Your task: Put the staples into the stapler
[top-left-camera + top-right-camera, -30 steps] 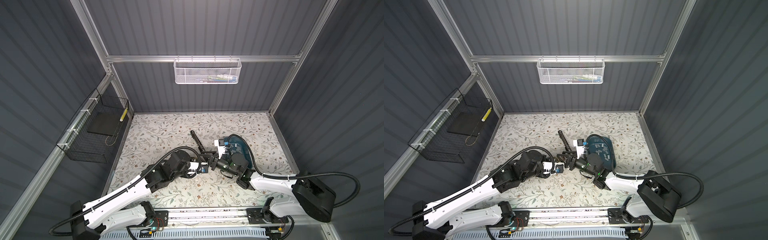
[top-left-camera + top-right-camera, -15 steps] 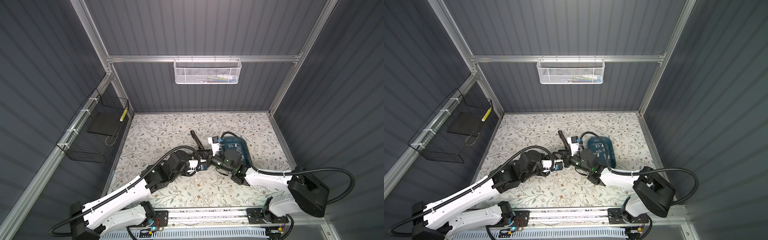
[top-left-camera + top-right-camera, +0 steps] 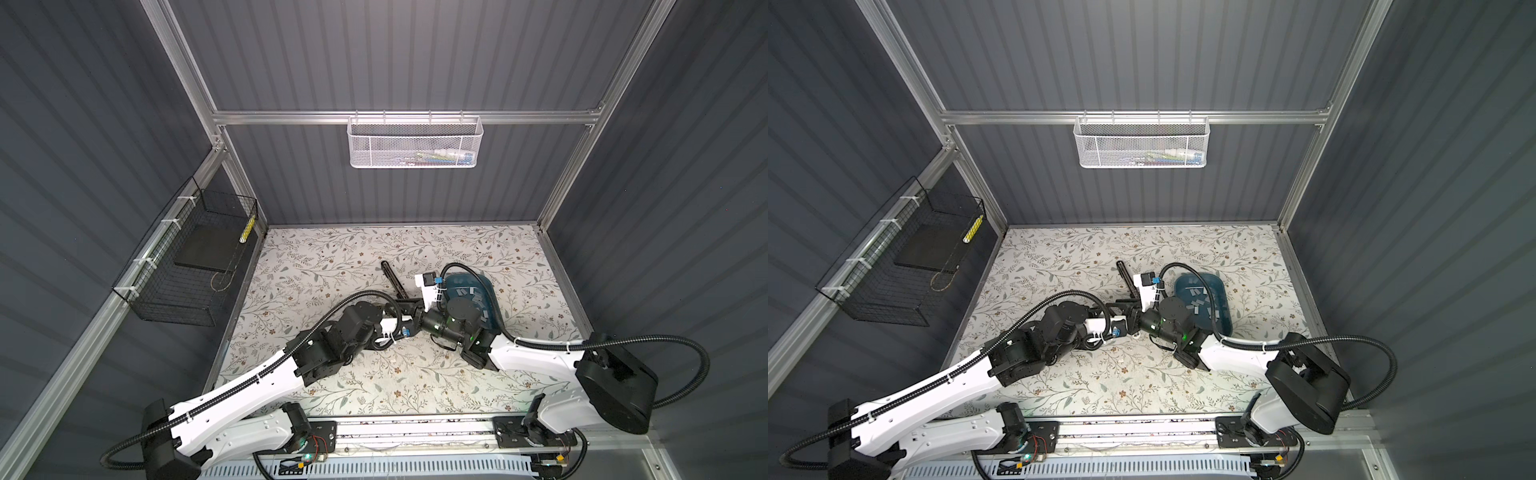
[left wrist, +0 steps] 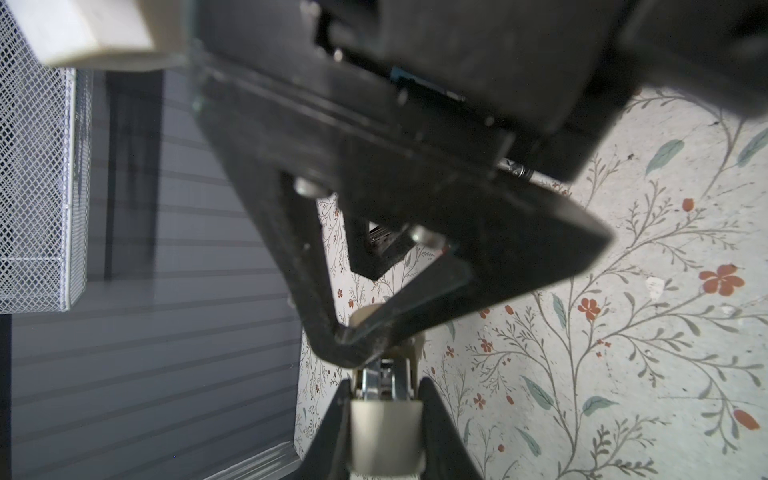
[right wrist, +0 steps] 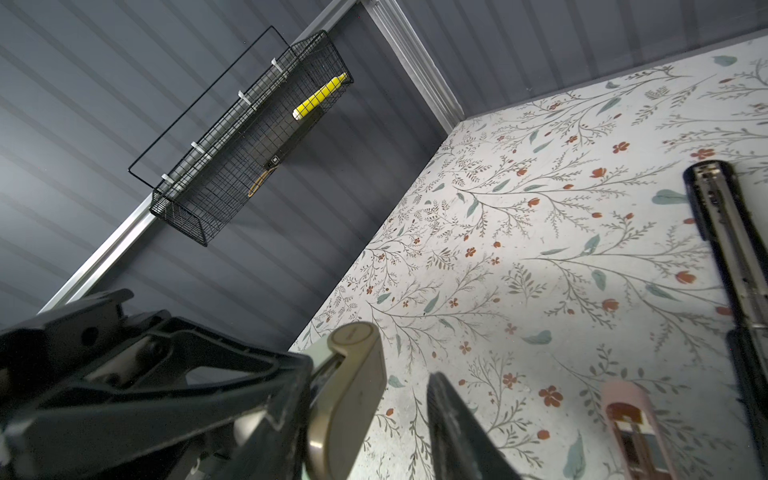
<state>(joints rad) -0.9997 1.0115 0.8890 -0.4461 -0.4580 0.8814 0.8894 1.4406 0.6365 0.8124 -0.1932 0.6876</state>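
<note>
Crowded centre, open edges.
In both top views the floral worktop (image 3: 332,257) lies bare toward the back and left walls. The staples (image 3: 1198,301) lie scattered in a teal tray (image 3: 1225,309) just right of where the two arms meet. In the left wrist view the left hand (image 4: 384,395) is clamped on the tan stapler (image 4: 384,424), whose long axis points its metal channel at the right hand (image 4: 347,347). That hand is partly spread, not pinching. In the right wrist view the stapler's rounded end stands apart from one right finger (image 5: 457,436), with open worktop beyond.
</note>
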